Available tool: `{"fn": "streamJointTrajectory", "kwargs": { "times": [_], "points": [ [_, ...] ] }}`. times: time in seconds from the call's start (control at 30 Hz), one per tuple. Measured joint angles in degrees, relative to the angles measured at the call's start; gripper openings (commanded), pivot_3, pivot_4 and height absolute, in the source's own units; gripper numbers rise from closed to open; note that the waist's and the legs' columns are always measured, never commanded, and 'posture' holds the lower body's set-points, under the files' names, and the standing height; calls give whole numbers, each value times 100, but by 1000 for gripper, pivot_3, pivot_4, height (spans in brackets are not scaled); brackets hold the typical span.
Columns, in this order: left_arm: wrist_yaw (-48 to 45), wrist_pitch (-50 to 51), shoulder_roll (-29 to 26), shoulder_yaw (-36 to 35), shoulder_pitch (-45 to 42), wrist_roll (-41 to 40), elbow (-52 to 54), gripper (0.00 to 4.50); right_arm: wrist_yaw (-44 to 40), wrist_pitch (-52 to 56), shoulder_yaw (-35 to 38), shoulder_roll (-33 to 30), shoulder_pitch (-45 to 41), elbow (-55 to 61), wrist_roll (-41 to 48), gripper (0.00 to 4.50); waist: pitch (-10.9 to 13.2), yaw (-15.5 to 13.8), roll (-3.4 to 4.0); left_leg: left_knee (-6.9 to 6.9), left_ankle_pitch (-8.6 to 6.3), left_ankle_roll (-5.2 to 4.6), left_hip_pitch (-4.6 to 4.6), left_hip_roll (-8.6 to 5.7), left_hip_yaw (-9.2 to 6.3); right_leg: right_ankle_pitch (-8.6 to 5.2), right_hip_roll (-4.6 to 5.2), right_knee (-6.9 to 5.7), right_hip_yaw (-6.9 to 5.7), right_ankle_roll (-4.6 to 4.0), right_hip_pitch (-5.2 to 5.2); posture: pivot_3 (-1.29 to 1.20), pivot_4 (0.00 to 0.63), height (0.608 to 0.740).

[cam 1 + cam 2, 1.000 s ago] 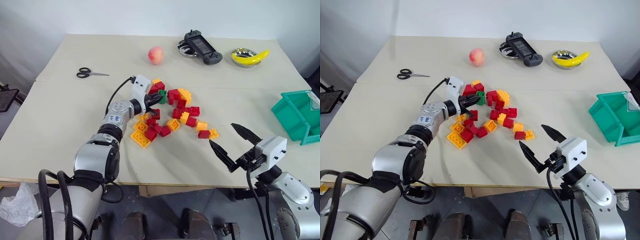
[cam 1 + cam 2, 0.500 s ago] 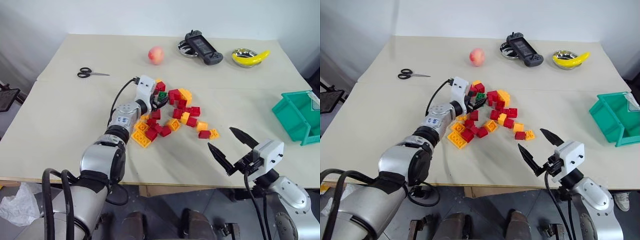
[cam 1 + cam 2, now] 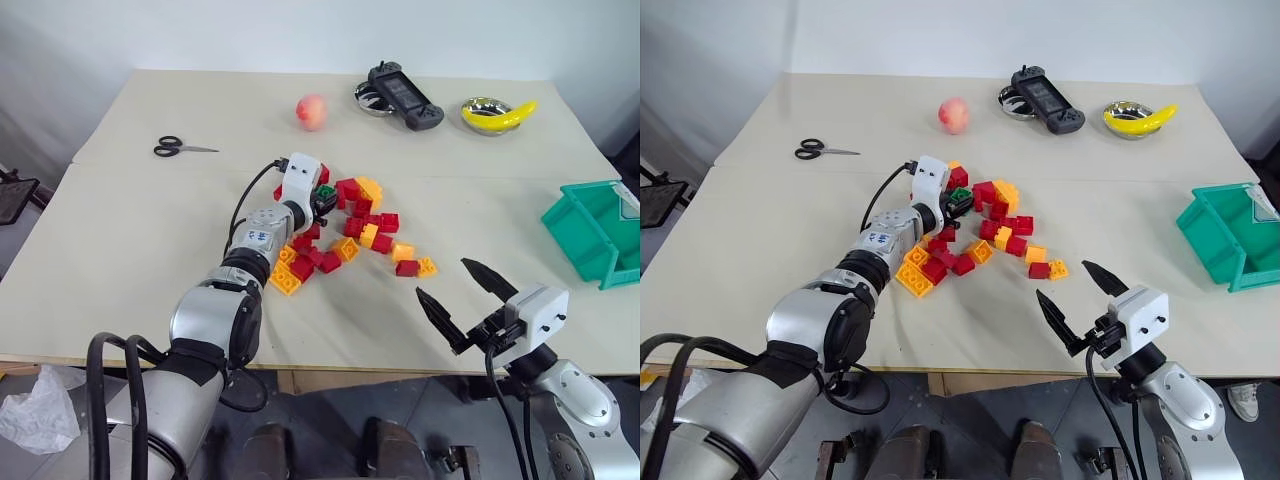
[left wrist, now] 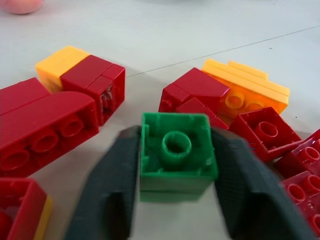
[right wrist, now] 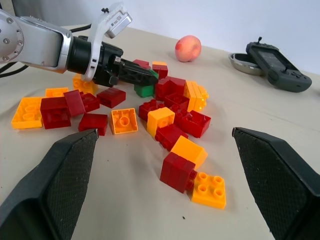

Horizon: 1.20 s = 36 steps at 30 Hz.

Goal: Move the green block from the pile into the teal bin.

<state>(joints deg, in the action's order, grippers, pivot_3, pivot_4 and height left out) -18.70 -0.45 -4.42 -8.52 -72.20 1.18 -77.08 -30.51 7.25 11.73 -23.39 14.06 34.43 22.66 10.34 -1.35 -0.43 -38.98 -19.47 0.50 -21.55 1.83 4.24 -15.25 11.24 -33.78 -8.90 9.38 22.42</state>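
Green block (image 4: pixel 177 152) sits between the two dark fingers of your left claw (image 4: pixel 175 200), underside up with its hollow socket facing the wrist camera, at the far edge of the pile (image 3: pixel 350 235). The fingers press its two side walls, so you have it pinched; I judge the grip is square because the block lies centred between the pads rather than at their tips. Whether it is lifted clear of the worktop (image 3: pixel 150 230) you cannot tell from these views. Red bricks crowd close on both sides, and an orange-yellow one lies just behind, which probably explains the low, nearly level approach: the claw slides in along the surface instead of dropping through the neighbours.

Compared with a second ago, your left arm has swung slightly toward the middle of the pile, and the fingers, which then stood just short of the green block, now bracket it. The bricks around it look undisturbed.

Your right claw (image 3: pixel 468 298) hangs near the front edge of the worktop, jaws spread wide and empty, as it did before. Teal bin (image 3: pixel 590 228) waits well apart at the right edge, so I judge that the carry across is all still ahead.
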Motion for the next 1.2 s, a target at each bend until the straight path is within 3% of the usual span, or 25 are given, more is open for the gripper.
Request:
{"fn": "streamJointTrajectory", "kwargs": {
  "times": [0.17,0.33,0.4,0.5,0.63,0.83,1.1,1.2],
  "points": [
    [-381,-26,-136,-29,0,-31,-9,1476,15,0,4,-2,-17,0,0,4500,0,4,0,1,0,0,-1,0,0,0,0,0,0,0,2,0,150,740],
    [-1949,-551,-564,-13,-454,-119,16,1476,23,4,263,-80,194,160,25,4500,1,-11,-1,0,0,0,-15,0,0,0,0,1,-3,0,12,0,150,740],
    [-2871,-620,-494,61,-773,-193,289,1476,22,10,528,-99,419,238,98,4500,-1,-86,0,-3,-5,-9,-15,-3,-1,0,2,7,-5,0,4,0,150,740],
    [-3767,-863,30,463,-779,-84,477,1476,11,5,1044,-132,811,365,187,4500,-8,-173,1,-7,-13,-18,-15,-5,0,2,2,17,-5,4,-3,0,150,740],
    [-3883,-958,1224,838,-400,0,382,1476,-26,-5,2095,-149,1570,481,409,4500,-5,-259,-3,-16,-16,-23,-59,-8,-3,10,1,39,-9,19,24,0,150,740],
    [-3015,-971,1331,1077,-397,215,185,1476,-108,-104,2972,49,2454,646,724,4500,-15,0,15,-12,-14,-24,-47,-3,2,8,1,28,1,15,29,0,150,740],
    [-2759,-953,1345,990,-399,108,155,3887,-32,-71,2822,260,2625,1057,768,4500,-15,-21,15,-17,-14,-25,-50,-4,-4,8,3,25,-1,15,28,0,150,740],
    [-2899,-952,1346,907,-399,-15,165,3887,-6,33,2644,115,2297,1016,766,4500,-15,-20,15,-21,-14,-25,-50,-4,-4,8,3,24,0,15,28,0,150,740]
  ]
}}
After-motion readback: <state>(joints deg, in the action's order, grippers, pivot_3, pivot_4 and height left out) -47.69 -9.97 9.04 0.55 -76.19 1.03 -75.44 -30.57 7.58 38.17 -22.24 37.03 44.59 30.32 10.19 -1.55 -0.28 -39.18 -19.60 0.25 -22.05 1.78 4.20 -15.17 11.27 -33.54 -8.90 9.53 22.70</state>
